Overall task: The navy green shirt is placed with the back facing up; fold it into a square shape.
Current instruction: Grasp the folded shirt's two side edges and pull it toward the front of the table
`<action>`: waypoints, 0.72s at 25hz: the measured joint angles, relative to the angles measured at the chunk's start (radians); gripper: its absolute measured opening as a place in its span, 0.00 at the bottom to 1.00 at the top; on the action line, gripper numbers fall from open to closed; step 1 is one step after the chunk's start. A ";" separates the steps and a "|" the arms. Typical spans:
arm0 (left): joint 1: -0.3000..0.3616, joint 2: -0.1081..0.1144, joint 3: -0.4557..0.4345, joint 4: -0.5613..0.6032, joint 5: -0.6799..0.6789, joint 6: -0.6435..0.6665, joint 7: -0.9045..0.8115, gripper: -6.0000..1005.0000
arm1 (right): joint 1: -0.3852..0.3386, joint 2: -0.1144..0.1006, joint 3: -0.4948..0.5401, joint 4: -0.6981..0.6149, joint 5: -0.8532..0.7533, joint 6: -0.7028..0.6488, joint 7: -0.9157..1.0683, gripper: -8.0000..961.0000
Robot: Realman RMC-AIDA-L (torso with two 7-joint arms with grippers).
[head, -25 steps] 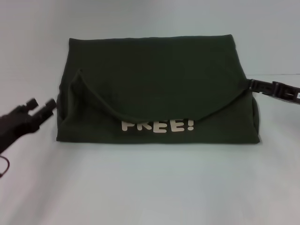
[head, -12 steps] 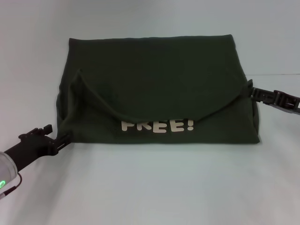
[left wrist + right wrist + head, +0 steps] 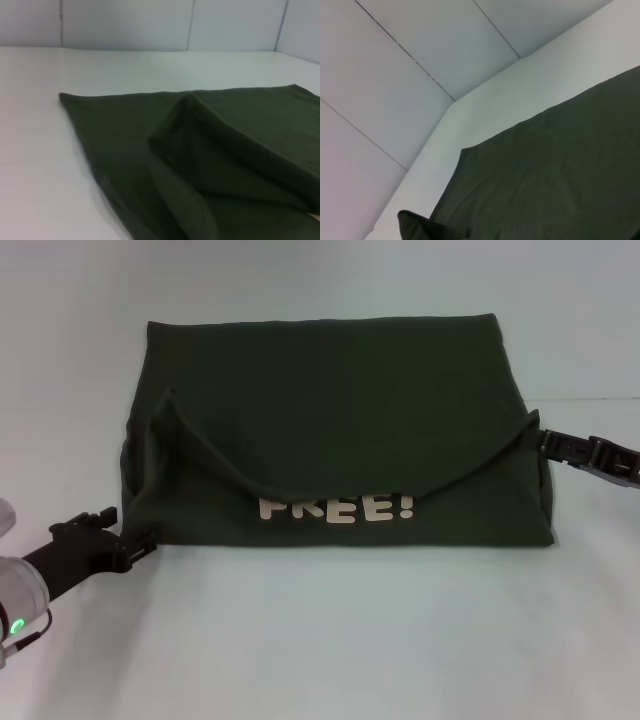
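Note:
The navy green shirt (image 3: 330, 410) lies folded into a wide band on the white table. A curved flap hangs over its front, and cream lettering "FREE!" (image 3: 335, 508) shows below it. My left gripper (image 3: 122, 535) is low at the shirt's near left corner, open, with one fingertip (image 3: 141, 547) touching the hem. My right gripper (image 3: 548, 443) sits against the shirt's right edge, just below the raised end of the flap. The left wrist view shows the shirt (image 3: 200, 165) up close with a raised fold. In the right wrist view the shirt (image 3: 560, 175) lies flat.
The white table (image 3: 320, 640) stretches around the shirt on all sides. A pale panelled wall (image 3: 420, 50) rises behind the table's far edge. No other objects are in view.
My left gripper swung from beside the shirt's left edge down to its near left corner, then held there. The right gripper slid slightly outward and down along the right edge. The shirt stayed put.

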 joint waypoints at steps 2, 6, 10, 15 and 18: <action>0.002 -0.002 0.016 0.000 0.000 0.000 0.000 0.68 | -0.001 0.000 0.000 0.000 0.001 0.001 0.000 0.71; 0.004 -0.004 0.035 -0.008 0.001 -0.002 0.007 0.66 | -0.001 0.000 0.000 0.000 0.002 0.005 0.000 0.71; 0.003 -0.004 0.037 -0.010 0.001 -0.004 0.009 0.65 | 0.000 0.000 0.000 0.000 0.002 0.014 0.000 0.71; 0.002 -0.004 0.038 -0.011 0.003 -0.005 0.010 0.63 | 0.000 0.000 0.000 0.000 0.002 0.015 -0.001 0.71; 0.002 -0.004 0.038 -0.010 0.011 -0.009 0.014 0.62 | 0.000 0.000 0.000 0.000 0.002 0.015 -0.001 0.71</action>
